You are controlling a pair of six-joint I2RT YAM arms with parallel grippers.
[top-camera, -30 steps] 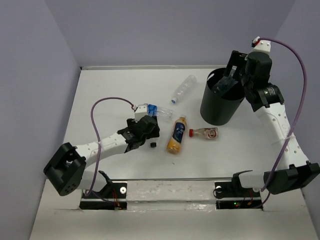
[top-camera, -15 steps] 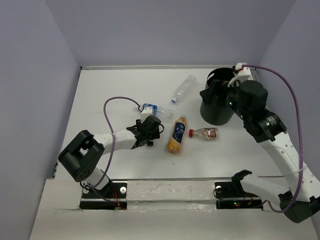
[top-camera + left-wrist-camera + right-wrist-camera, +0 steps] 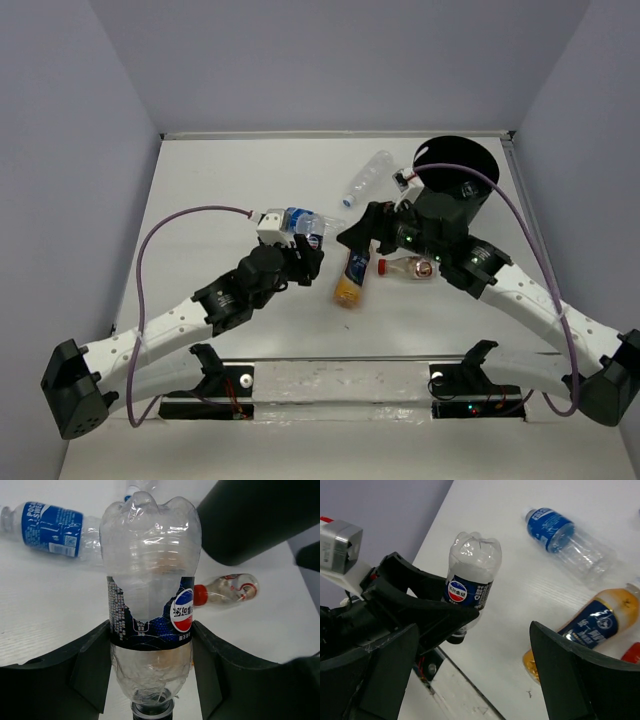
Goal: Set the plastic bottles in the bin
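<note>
Clear plastic with a dark blue band, the dark-labelled bottle (image 3: 150, 580) is clamped in the left claw (image 3: 150, 632). The claw's two black fingers (image 3: 92, 665) press on the label from both sides. The bottle's cap points down and its lobed base points up, and it is held clear of the white table (image 3: 200, 190).

The right claw (image 3: 472, 626) is spread wide with nothing between its fingers. In the top view it hangs at 3 o'clock of the left claw, facing it.

The bin (image 3: 484, 195) stands upright at 1 o'clock on the table, well apart from the held bottle.

Four more bottles lie flat on the table:
- The blue-labelled bottle (image 3: 50, 527) lies at 11 o'clock of the held one in the left wrist view.
- The juice bottle (image 3: 351, 272) lies at 7 o'clock of the bin.
- The red-capped bottle (image 3: 410, 267) lies just beside the juice bottle, at its 3 o'clock and at 6 o'clock of the bin.
- The bare clear bottle (image 3: 367, 178) lies at 9 o'clock of the bin, near its wall.
</note>
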